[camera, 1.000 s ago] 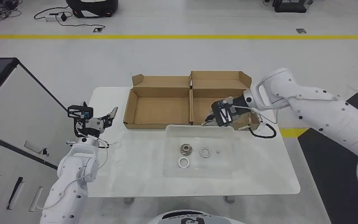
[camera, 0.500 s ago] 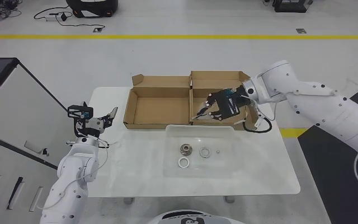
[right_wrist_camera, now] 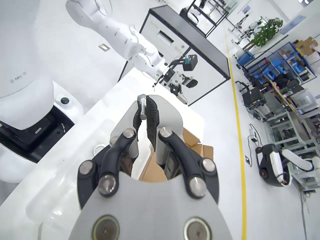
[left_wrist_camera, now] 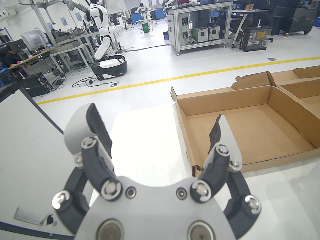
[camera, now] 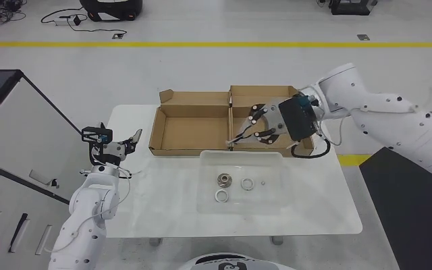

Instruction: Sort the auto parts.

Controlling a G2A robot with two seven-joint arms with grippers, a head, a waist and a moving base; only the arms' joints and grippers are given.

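Note:
My right gripper [right_wrist_camera: 144, 113] is shut on a silver bolt [right_wrist_camera: 142, 107], pinched near the fingertips. From above, this gripper [camera: 234, 141] hangs over the front wall of the right cardboard box [camera: 265, 108], at the seam with the left cardboard box [camera: 191, 131]. In the clear tray [camera: 239, 202] lie a dark hub part [camera: 223, 179], a white ring [camera: 221, 196], a grey ring [camera: 248, 183] and a tiny piece [camera: 262, 181]. My left gripper [left_wrist_camera: 160, 126] is open and holds nothing, held above the table's left edge [camera: 133, 140].
Both boxes have open flaps at the back. The white table [camera: 162, 196] has bare room left of the tray. A dark-framed white panel [camera: 34, 135] stands past the table's left side.
The right arm swung from beside the tray up and left over the right box, its wrist turning so the shut fingers point towards the boxes' seam. The left arm stayed still.

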